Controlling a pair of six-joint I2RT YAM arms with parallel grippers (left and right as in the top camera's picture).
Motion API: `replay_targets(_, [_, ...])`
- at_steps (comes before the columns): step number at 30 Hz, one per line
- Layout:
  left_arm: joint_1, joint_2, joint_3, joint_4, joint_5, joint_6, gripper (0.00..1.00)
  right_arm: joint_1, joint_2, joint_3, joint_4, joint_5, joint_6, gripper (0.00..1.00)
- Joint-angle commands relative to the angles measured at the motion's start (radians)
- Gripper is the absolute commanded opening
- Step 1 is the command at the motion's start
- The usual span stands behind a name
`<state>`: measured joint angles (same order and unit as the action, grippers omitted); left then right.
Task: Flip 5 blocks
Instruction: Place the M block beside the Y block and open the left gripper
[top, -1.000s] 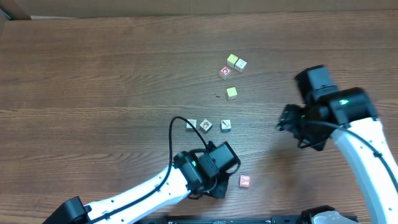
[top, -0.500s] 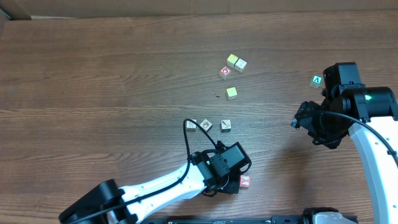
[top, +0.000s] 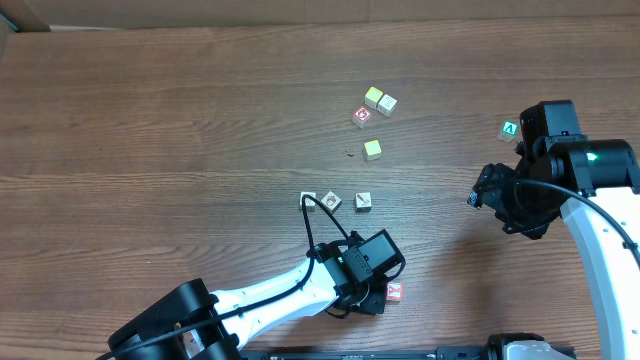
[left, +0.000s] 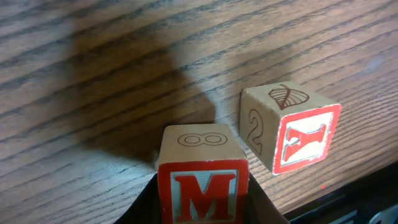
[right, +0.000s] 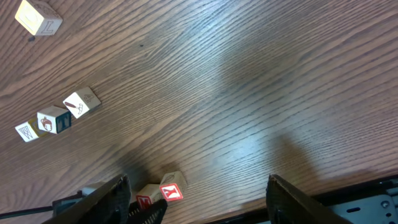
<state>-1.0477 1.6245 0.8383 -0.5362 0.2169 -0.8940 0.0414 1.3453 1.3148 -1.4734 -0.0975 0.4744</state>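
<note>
The left gripper (left: 203, 218) clamps the M block (left: 202, 180), close beside the Y block (left: 292, 127). The right gripper (right: 198, 180) hangs wide open and empty. Three more blocks (top: 331, 201) wait in a row farther off. The flipping looks at most half done.

Pale wooden cube with a red M (left: 202, 180), 8 on top, sits between the jaws. Matching red Y cube (left: 289, 127), leaf on top, is just beside it, not touching. Three more pale printed wooden cubes (top: 331, 202) line up close together on the bench (top: 150, 120).
</note>
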Motion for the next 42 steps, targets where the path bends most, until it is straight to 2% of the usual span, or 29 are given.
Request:
replay_targets(1, [-0.007,0.007,-0.005,0.005,0.013,-0.003,0.28,-0.004,-0.021,0.029,0.002,-0.002,-0.005,0.71])
replay_targets(3, [-0.007,0.007,-0.005,0.011,0.013,0.000,0.33,-0.004,-0.021,0.029,0.001,-0.002,-0.005,0.71])
replay_targets(8, [-0.007,0.007,-0.005,0.014,0.011,0.004,0.33,-0.004,-0.021,0.029,0.000,-0.014,-0.005,0.71])
replay_targets(11, [-0.006,0.006,-0.005,0.014,0.010,0.004,0.21,-0.004,-0.021,0.029,0.000,-0.021,-0.005,0.71])
replay_targets(12, [-0.006,0.006,-0.005,0.015,0.009,0.004,0.19,-0.004,-0.021,0.029,0.000,-0.021,-0.005,0.71])
replay_targets(28, [0.003,0.000,-0.004,0.026,-0.017,-0.019,0.21,-0.004,-0.021,0.029,-0.002,-0.036,-0.005,0.71])
replay_targets(36, [0.040,0.000,-0.003,0.042,-0.018,-0.018,0.16,-0.004,-0.021,0.029,-0.007,-0.035,-0.005,0.71])
replay_targets(42, [0.041,0.000,-0.003,0.049,-0.014,0.008,0.22,-0.004,-0.021,0.029,-0.006,-0.036,-0.005,0.71])
